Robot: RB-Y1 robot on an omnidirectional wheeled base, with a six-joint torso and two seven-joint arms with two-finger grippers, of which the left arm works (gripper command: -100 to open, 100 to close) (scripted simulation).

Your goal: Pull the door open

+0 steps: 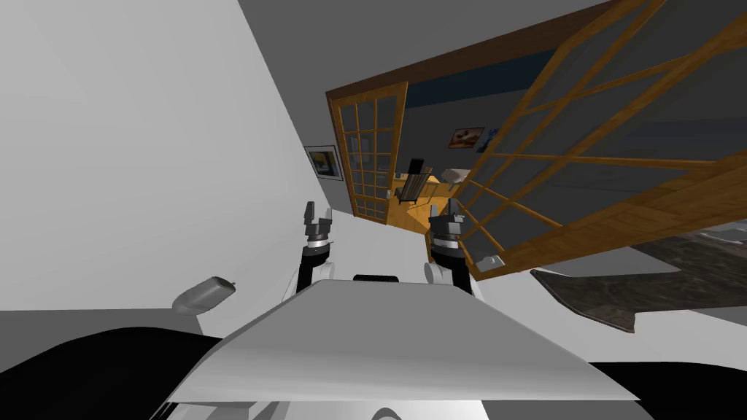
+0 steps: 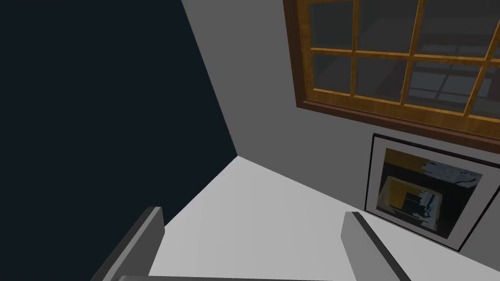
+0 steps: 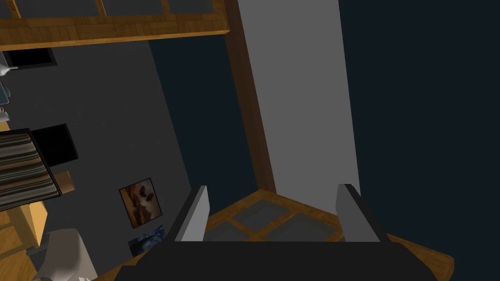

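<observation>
At one to three o'clock from me, the door leaf (image 1: pixel 583 168) stands swung wide into my side of the room. Its wooden grid and panes run close along my right arm. I judge the pull largely done. A small grey lever (image 1: pixel 493 260), probably the handle, sits on the leaf near its free edge, just beside my right forearm.

The right pincer (image 1: pixel 446 213) is clear of that edge. Its wrist view shows the blades apart (image 3: pixel 273 214), gripping nothing, with the leaf's panes beyond them. The left pincer (image 1: pixel 317 217) hangs at eleven o'clock, also apart and empty (image 2: pixel 254 249).

The risk I see is pulling with nothing clamped, so the blades skate off the wood. If the leaf came any further, its edge could strike my forearm or chest.

The other leaf (image 1: pixel 370 157) stands in its frame at twelve o'clock, with a framed picture (image 1: pixel 323 162) beside it on the wall (image 1: pixel 146 146), which hems me in from nine to eleven. A dark countertop shows beyond the open leaf at three o'clock. Free floor (image 1: pixel 379 244) runs between the pincers towards the doorway (image 1: pixel 412 208) at twelve.
</observation>
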